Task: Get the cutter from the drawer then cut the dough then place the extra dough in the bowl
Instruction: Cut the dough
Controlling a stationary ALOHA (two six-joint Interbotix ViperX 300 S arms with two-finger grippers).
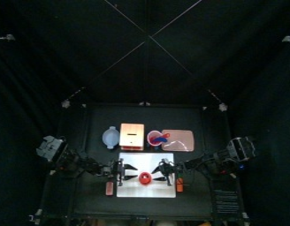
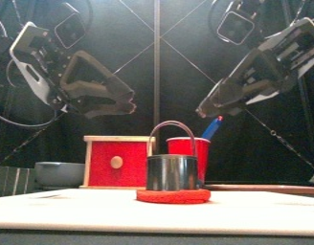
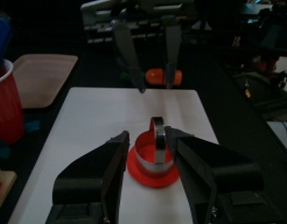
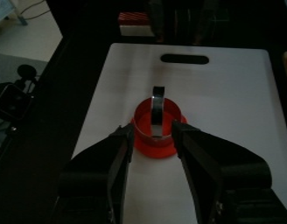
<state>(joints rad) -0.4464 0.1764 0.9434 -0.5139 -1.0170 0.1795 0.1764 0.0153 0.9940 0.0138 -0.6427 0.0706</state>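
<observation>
Table (image 1: 82,199) front edge lies nearest, and the white board (image 1: 148,190) sits just behind it, with strips of bare black table to either side. Near the board's middle the red dough (image 2: 172,196) lies flat with clear white all round. The cutter (image 2: 172,172) stands upright on the dough, its wire handle arched over the top. The left gripper (image 2: 115,105) and right gripper (image 2: 221,103) hang above it, one on each side, with open air between them and the handle. Both have their jaws spread wide and hold nothing. Beyond the board's far edge, from left to right, stand the bowl (image 2: 57,173), the wooden box (image 2: 118,161), the red cup (image 2: 190,146) with a blue knife (image 2: 211,126), and the pink tray (image 1: 183,139)
</observation>
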